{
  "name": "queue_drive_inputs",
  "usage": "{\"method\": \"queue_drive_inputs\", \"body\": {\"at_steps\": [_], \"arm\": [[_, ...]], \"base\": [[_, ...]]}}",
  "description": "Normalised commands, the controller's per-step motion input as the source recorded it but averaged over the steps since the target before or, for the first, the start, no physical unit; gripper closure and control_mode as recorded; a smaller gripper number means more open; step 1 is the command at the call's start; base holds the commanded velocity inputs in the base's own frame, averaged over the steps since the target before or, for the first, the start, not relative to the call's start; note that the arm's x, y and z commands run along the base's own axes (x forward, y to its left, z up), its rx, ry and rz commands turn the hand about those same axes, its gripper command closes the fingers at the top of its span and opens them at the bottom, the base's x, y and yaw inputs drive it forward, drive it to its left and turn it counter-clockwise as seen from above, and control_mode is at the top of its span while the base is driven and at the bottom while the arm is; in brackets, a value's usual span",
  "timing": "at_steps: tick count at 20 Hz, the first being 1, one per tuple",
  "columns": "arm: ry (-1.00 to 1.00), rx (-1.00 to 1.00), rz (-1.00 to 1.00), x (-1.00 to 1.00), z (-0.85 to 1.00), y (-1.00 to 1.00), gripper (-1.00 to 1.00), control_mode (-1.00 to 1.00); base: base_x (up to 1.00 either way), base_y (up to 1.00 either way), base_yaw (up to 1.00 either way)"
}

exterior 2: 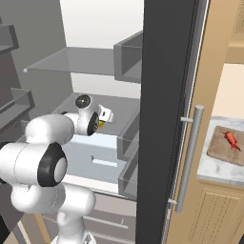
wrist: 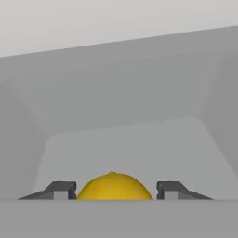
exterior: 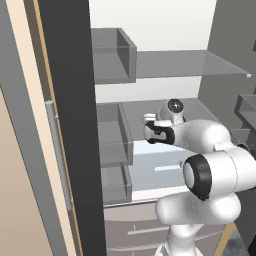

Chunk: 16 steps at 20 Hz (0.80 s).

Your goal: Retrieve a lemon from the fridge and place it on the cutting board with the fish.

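Observation:
The yellow lemon (wrist: 115,187) sits between my two dark fingertips, which close against its sides; my gripper (wrist: 116,190) is shut on it. In the right base view a sliver of the lemon (exterior 2: 100,125) shows at the gripper (exterior 2: 105,118), deep inside the open fridge (exterior 2: 167,119) over a middle shelf. The left base view shows the gripper (exterior: 149,126) at the end of the arm inside the fridge (exterior: 67,125). Outside, to the right, the wooden cutting board (exterior 2: 223,151) lies on the marble counter with the reddish fish (exterior 2: 231,139) on it.
Glass shelves (exterior 2: 71,62) span the fridge above the hand. Grey door bins (exterior: 112,140) line the open left door, and others (exterior 2: 129,138) line the right door. The right door's bar handle (exterior 2: 189,157) stands between fridge and counter (exterior 2: 214,174). Drawers (exterior: 135,230) sit below.

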Motion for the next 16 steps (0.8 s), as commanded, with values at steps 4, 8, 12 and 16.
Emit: {"method": "queue_drive_inputs", "body": {"at_steps": [4, 8, 12, 16], "arm": [[0.0, 0.0, 0.0, -0.98, 0.49, 0.14, 1.0, -1.0], [0.0, 0.0, 0.0, -1.0, 0.62, 0.0, 1.0, -1.0], [0.14, 0.0, 0.0, -1.0, 0.57, 0.0, 1.0, -1.0], [0.17, 0.0, 0.0, -1.0, 0.56, 0.0, 1.0, -1.0]], "base": [[0.0, 0.0, 0.0], [0.0, 0.0, 0.0], [0.0, 0.0, 0.0], [0.0, 0.0, 0.0]]}}
